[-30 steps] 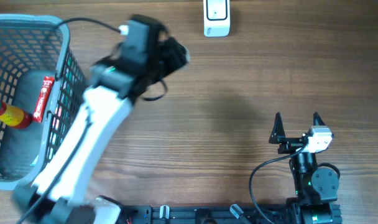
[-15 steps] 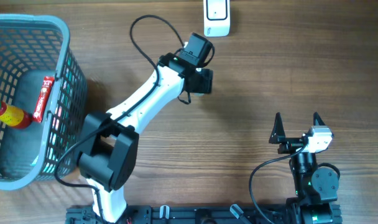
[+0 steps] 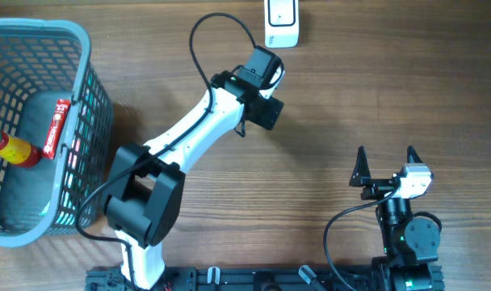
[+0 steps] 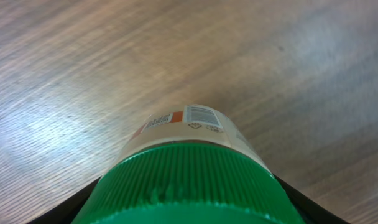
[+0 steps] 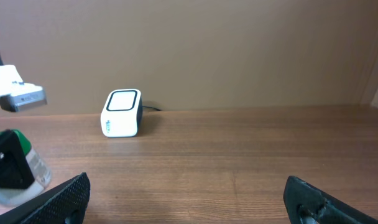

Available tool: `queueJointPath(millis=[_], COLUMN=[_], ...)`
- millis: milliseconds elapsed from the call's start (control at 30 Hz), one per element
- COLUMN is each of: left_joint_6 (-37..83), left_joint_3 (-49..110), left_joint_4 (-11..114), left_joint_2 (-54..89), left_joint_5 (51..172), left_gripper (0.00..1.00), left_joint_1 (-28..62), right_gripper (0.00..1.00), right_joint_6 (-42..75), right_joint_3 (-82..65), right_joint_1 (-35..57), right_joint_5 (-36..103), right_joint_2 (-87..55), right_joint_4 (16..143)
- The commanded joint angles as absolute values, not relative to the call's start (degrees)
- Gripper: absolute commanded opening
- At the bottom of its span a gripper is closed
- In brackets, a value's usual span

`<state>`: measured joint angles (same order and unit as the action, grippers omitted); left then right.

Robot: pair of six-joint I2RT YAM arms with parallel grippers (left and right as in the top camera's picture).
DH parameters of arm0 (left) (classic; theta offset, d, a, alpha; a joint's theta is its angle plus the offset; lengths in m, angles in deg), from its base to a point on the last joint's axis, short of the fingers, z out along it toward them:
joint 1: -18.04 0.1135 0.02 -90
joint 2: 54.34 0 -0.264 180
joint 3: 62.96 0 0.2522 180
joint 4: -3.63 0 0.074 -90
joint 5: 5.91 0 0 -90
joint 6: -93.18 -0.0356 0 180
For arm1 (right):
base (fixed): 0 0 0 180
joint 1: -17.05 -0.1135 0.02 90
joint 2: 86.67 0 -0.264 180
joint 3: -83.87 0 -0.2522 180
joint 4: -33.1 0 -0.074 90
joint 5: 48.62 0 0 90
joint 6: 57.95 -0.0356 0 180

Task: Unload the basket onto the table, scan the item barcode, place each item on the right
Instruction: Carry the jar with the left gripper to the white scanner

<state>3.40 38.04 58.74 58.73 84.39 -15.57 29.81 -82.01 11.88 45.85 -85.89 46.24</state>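
The item is a pale jar with a ribbed green lid; its label shows a barcode facing up in the left wrist view. My left gripper is shut on the lid, with a dark jaw on each side, and holds the jar above the table just below the white scanner. The right wrist view shows the jar at far left and the scanner standing behind it. My right gripper rests open near the front right, with nothing between its fingers.
A grey wire basket stands at the left edge, holding a red packet and a red and yellow bottle. The left arm's cable loops beside the scanner.
My left arm has swung right, away from the basket and toward the scanner, carrying the jar. The right arm has not moved.
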Motion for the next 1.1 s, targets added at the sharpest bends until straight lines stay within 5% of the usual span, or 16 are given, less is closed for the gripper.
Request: queueJointPath(millis=[0,267,367,467,633,1067], left_joint_6=[-4.64,-16.92,-17.49,-17.47,-17.47,-25.40], left_joint_3=[38.76,38.76,38.76,38.76,38.78,38.78], left_joint_4=[58.89,56.96,56.96,57.05,57.51,55.50], left_joint_2=[61.38,63.65,63.65,63.65,63.63,62.30], left_joint_5=[85.09,85.31,85.33,85.31,83.01,49.72], left_gripper=[0.68,0.70,0.95,0.99,1.00,1.00], left_joint_1=[-18.36,-24.31,-25.62,-25.84,-24.86,-24.81], right_gripper=[1.00,1.00,1.00,1.00,1.00,1.00], right_joint_6=[30.45,30.45,30.45,30.47,30.45,30.45], right_joint_3=[-82.07,-82.07,-82.07,-82.07,-82.07,-82.07], right_joint_1=[11.64,11.64,11.64,11.64,11.64,11.64], right_joint_5=[45.12,45.12,45.12,45.12,45.12,45.12], right_joint_2=[-86.24,-86.24,-86.24,-86.24,-86.24,-86.24], right_joint_4=[46.11,46.11,46.11,46.11,46.11,46.11])
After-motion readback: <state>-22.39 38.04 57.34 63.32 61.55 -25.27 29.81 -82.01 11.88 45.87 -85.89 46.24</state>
